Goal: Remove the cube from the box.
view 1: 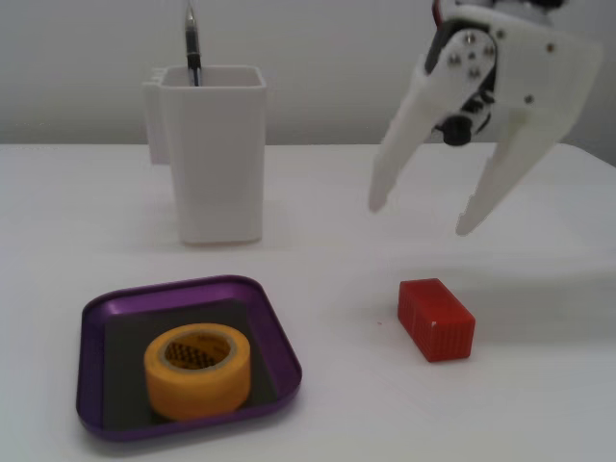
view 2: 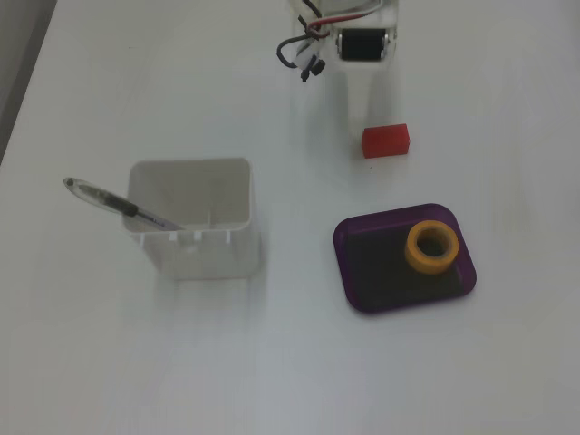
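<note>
The white bench (view 1: 539, 404) carried everything, and places here are given from the box (view 1: 100, 318), the shallow purple tray. In a fixed view the tall white container (view 1: 214, 154) with a pen (view 1: 192, 43) stood behind the box. Inside the box sat only a yellow tape roll (view 1: 197, 371). The cube (view 1: 436, 319) lay outside it, to the right of the box in that view, flat on the bench and well apart from the rim. The hand (view 1: 419, 217) hung above and beyond the cube, partly open and pinching nothing. The removal seemed done. To finish well, the arm would likely need only to lift straight away, keeping both fingers clear of the cube so it was not nudged back toward the box.
</note>
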Available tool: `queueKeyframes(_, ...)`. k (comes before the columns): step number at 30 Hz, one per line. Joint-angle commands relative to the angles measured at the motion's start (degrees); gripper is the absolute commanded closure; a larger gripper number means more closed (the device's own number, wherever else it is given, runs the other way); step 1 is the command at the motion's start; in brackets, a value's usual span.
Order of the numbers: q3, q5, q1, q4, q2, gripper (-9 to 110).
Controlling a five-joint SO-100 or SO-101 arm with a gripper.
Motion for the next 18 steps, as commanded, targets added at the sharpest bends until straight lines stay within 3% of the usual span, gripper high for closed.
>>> queueKeyframes(1, -2.11, -6.50, 3.60, 1.67, 8.53, 81)
queueKeyframes(8, 13.80, -12.66, 8.00, 1.23, 29.79, 81)
queueKeyframes(18, 45.70, -11.95, 8.61, -1.23, 68.55, 81)
